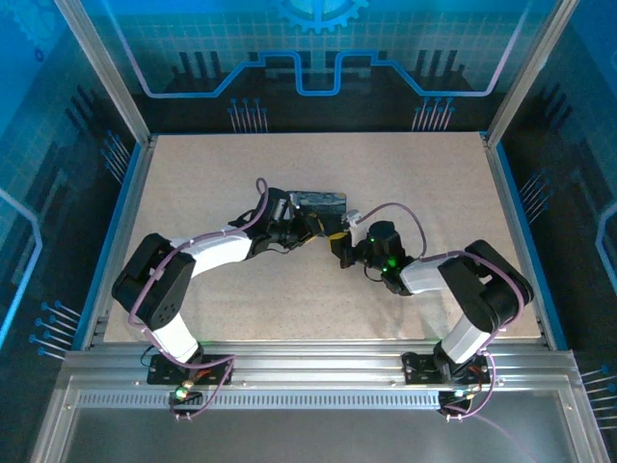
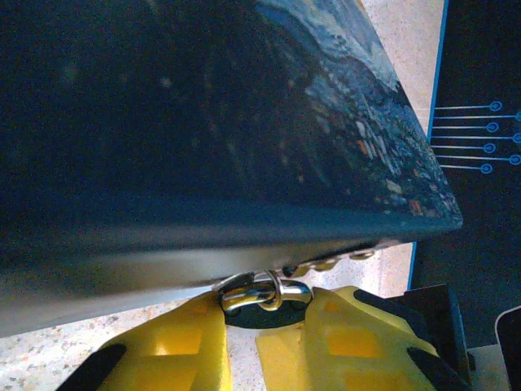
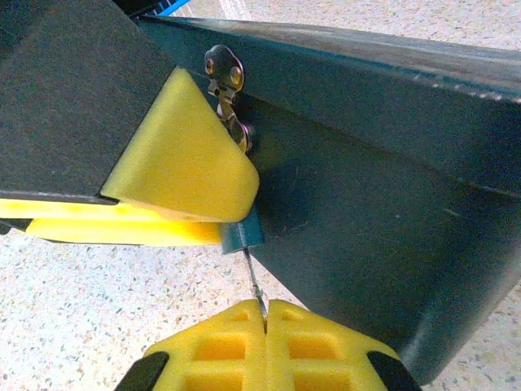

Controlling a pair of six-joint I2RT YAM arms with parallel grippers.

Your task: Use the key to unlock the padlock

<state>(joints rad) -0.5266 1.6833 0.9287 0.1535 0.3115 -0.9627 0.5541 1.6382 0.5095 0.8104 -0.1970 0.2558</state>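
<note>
While the left claw clamps the padlock, which hangs from the tin, the right claw pinches the key, its tip meeting the padlock's underside. Insertion looks barely begun. Turning the key and freeing the shackle are left.

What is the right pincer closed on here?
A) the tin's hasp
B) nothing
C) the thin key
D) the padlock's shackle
C: the right wrist view shows the right pincer shut on the thin silvery key, which runs up to the underside of the padlock.
</note>
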